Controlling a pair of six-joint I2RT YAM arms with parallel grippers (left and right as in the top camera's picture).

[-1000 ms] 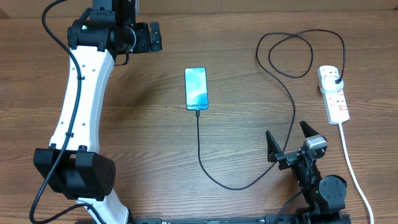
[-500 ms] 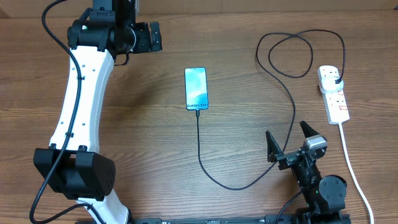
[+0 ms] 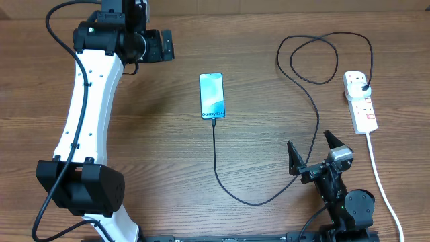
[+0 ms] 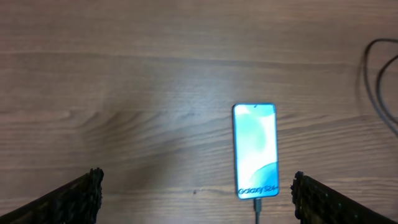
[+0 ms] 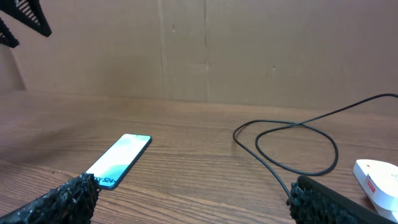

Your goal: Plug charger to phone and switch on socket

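Note:
The phone (image 3: 211,95) lies flat mid-table, screen lit, reading "Galaxy S24+". The charger cable (image 3: 269,196) is plugged into its near end, curves toward the front, runs right and loops at the back to its black plug (image 3: 363,86) seated in the white socket strip (image 3: 360,102) at the right. My left gripper (image 3: 164,42) is open and empty, high at the back left; its view shows the phone (image 4: 255,149) below between the fingers. My right gripper (image 3: 313,153) is open and empty near the front right, over the cable; its view shows the phone (image 5: 118,160), cable (image 5: 292,149) and socket (image 5: 378,177).
The socket's thick white cord (image 3: 379,178) runs from the strip toward the table's front right. The left arm's white link (image 3: 87,101) spans the left side. A brown cardboard wall (image 5: 205,50) stands behind the table.
The left gripper has shifted slightly toward the front at the back. The right arm, phone, cable and socket have not moved.

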